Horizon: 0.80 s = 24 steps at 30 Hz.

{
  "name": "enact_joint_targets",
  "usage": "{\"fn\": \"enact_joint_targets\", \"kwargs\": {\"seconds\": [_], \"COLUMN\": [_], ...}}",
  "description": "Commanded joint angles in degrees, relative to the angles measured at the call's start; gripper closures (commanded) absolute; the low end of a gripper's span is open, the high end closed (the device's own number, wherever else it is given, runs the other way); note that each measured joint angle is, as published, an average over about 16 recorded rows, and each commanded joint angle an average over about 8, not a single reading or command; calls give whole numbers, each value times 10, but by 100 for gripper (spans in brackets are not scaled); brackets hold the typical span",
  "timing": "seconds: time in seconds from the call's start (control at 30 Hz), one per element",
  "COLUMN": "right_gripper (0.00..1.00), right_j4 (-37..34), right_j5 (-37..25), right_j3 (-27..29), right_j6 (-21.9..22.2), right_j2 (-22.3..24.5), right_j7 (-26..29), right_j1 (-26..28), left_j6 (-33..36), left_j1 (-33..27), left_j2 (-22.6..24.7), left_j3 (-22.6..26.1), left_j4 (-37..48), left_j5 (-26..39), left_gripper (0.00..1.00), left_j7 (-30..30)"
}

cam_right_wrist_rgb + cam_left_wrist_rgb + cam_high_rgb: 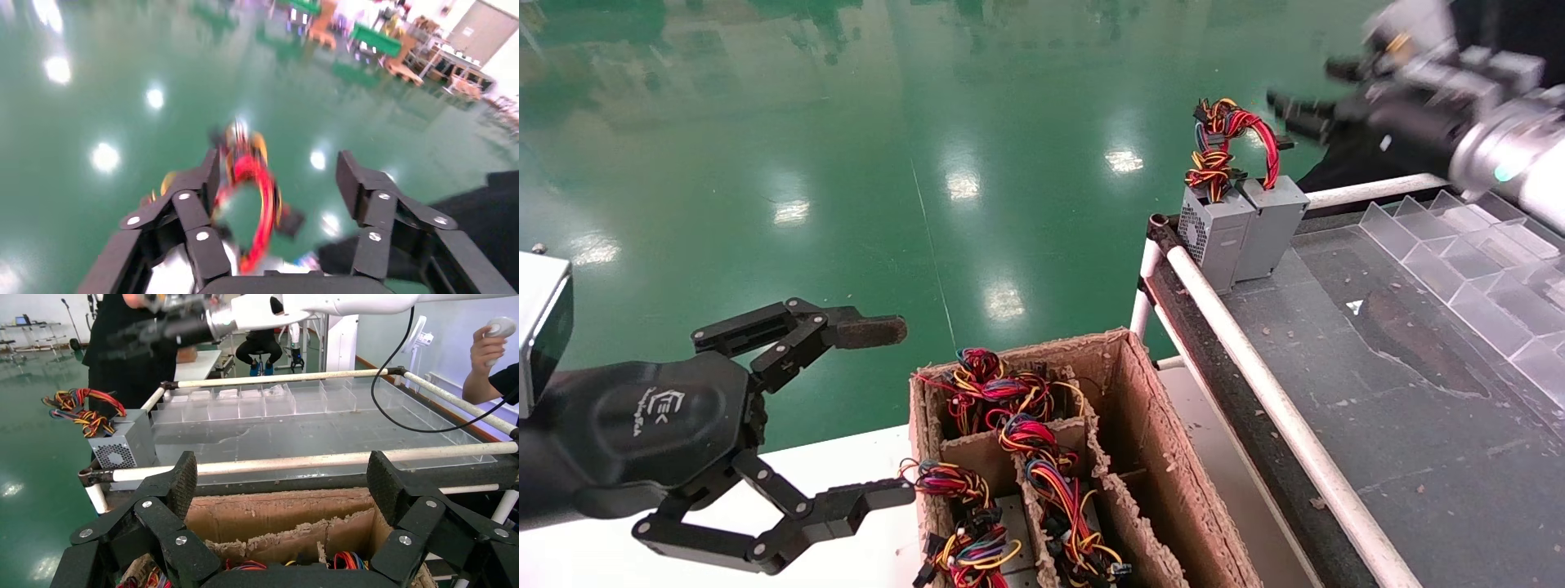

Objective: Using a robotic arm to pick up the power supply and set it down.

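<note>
Hovering at the upper right of the head view, my right gripper point(1303, 98) hung with its fingers spread apart and nothing between them, just beyond the two grey boxes at the far corner of the table point(1418, 392). The power supply point(1275, 224) stood upright there, touching the side of the vented box point(1214, 233), close to the white rail point(1254, 367) along the table's edge. Its knotted wires point(1212, 171) rose above the boxes, beside the tall red loop point(1254, 135); in my right wrist view that loop point(260, 202) sat between my fingers point(199, 236), though the boxes below were too blurred to tell apart.

I judged the power supply to be a stiff metal case, fairly heavy for its size, with smooth sides that could slip. The wires looked soft and springy, a poor place to hold. The firmest hold, I reckoned, was across the case's two flat sides near the top, clear of the bundle and of its neighbour.

My left gripper point(870, 408) waited at the lower left, fingers wide apart, beside the cardboard crate point(1156, 425) of wired units.
</note>
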Motion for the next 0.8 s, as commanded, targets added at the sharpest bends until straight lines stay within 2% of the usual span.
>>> {"fn": "enact_joint_targets", "kwargs": {"seconds": [0.03,0.8], "right_gripper": [0,0], "right_j4": [-2,263], "right_j5": [14,98], "right_j3": [10,49], "right_j6": [-13,-168], "right_j2": [6,113], "right_j7": [11,133], "right_j1": [4,-155], "left_j6": [0,0], "left_j1": [0,0], "left_j2": [0,0], "left_j3": [0,0], "left_j4": [0,0], "left_j5": [0,0], "left_gripper": [0,0], "left_j7": [0,0]}}
